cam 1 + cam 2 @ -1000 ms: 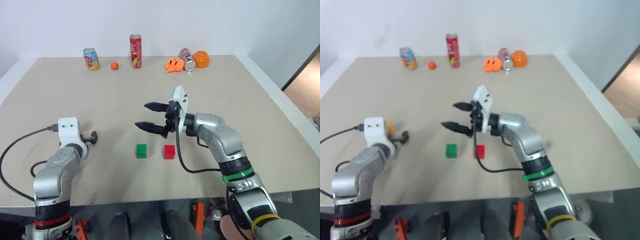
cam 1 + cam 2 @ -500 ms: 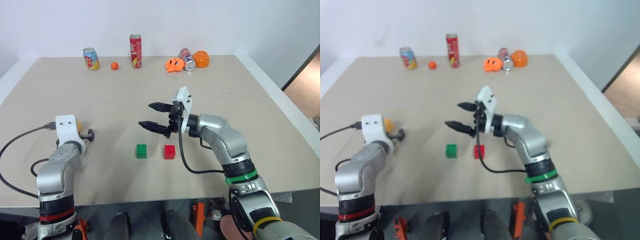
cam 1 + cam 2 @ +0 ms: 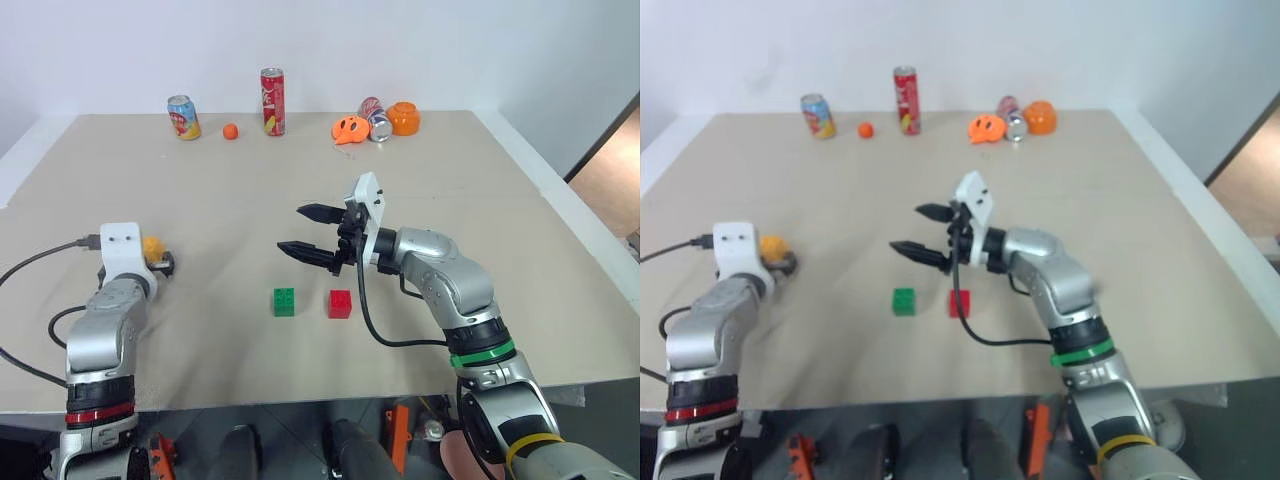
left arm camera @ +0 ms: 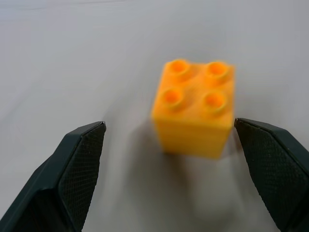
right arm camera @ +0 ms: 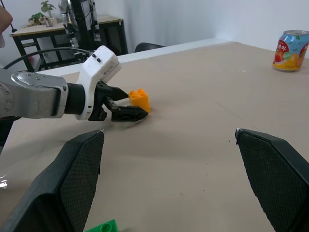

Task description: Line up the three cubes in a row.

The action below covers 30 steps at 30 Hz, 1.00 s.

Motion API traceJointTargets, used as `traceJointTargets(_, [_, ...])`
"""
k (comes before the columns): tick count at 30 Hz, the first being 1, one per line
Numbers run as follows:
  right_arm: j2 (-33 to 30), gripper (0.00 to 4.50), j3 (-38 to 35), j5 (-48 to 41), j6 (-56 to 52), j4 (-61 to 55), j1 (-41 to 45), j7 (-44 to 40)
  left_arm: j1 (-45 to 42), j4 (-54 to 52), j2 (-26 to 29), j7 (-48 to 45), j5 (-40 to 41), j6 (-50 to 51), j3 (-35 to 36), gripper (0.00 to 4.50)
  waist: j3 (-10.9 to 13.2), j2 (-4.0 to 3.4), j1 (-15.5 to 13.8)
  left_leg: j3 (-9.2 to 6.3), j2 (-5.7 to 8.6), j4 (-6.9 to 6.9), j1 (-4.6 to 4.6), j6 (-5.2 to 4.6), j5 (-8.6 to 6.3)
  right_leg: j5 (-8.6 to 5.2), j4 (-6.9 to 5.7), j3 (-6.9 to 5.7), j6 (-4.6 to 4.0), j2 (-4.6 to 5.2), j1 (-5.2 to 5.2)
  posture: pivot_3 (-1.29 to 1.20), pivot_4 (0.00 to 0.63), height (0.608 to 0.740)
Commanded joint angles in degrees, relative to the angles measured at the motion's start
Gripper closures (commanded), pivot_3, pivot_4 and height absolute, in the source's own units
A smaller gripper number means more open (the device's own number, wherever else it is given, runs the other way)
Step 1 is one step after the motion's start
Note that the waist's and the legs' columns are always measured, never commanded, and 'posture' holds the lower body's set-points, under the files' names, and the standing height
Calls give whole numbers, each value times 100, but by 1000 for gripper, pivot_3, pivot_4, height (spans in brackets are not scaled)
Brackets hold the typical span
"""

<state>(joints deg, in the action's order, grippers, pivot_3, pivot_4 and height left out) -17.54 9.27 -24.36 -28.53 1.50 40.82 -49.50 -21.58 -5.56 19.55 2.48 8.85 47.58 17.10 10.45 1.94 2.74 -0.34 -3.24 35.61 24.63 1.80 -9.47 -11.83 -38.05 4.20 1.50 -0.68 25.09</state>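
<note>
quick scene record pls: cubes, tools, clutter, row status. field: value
yellow-orange cube: on the table, between the left tool's fingers, nearer one; no grip visible
green cube: near the front edge, beside the red cube
red cube: right of green, small gap between
left tool: open, around the yellow-orange cube
right tool: open, empty, above the table behind the green and red cubes
back edge: two upright cans, small orange ball, lying can, two orange toys
row status: two cubes side by side, third far left

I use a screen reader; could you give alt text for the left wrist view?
A yellow-orange cube, studs up, stands on the tan table between the open left gripper's two black fingers, neither touching it.
</note>
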Motion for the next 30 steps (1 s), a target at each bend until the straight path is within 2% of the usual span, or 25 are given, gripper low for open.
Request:
traceJointTargets(1, [-26, 0, -177, -16, 51, -176, 71, 52, -131, 8, 83, -140, -31, -193, -39, 1288, 0, 0, 0, 0, 0, -1, 2, 0, 0, 0, 0, 0, -1, 0, 3, 0, 150, 740])
traceJointTargets(3, [-37, 0, -192, -22, 42, -187, 65, 66, -132, -3, 61, -152, -33, -175, -56, 1842, 0, 0, 0, -1, 0, -5, 3, 0, 0, -1, 0, 0, -1, 0, 5, 0, 150, 740])
traceJointTargets(6, [-60, 0, -215, -26, 37, -184, 53, 88, -125, -83, 14, -138, -27, -64, -64, 3017, 0, 0, 0, -1, 0, -7, 3, 0, 0, -1, 0, 0, -1, -1, 6, 0, 150, 740])
traceJointTargets(7, [-64, 0, -216, -28, 37, -180, 50, 95, -127, -104, 8, -129, -31, -29, -61, 3176, 0, 0, 0, -1, 0, -7, 3, 0, 0, -1, 0, 0, -1, -1, 6, 0, 150, 740])
traceJointTargets(12, [-72, 0, -192, 11, 85, -125, 44, 92, -230, -116, 134, -402, 53, 10, -149, 3165, 0, 0, 0, 0, 0, -7, 2, 1, 0, -1, 0, 0, -1, 0, 5, 0, 150, 740])
traceJointTargets(16, [-159, 0, -253, -47, -5, -223, 5, 79, -344, -99, 512, -1620, 298, -685, -597, 3165, 1, 0, -2, -1, 0, -7, 4, 2, 1, -1, 0, -2, -1, -1, 7, 0, 150, 740])
traceJointTargets(21, [-792, 0, -557, -604, -476, -971, -371, -380, -376, 336, 1178, -3755, 626, -2167, -1032, 3165, 1, 0, -12, 1, 6, -9, 9, 7, 1, -10, 1, 0, -3, 6, 8, 0, 150, 740])
traceJointTargets(25, [-1406, 0, -1140, -1444, -1150, -1977, -904, -478, -792, 1185, 1385, -5200, 1094, -2792, -1058, 3165, 2, -1, -18, 0, 7, -11, 14, 11, -2, -24, 2, -2, -4, 9, 12, 0, 150, 740])
traceJointTargets(30, [-1962, 0, -1797, -2083, -1583, -3084, -1786, -207, -1164, 2175, 1814, -7635, 1444, -3374, -1433, 3165, 2, -1, 2, 0, 4, -17, 9, 8, -4, -36, 2, -3, -22, 5, 13, 0, 150, 740])
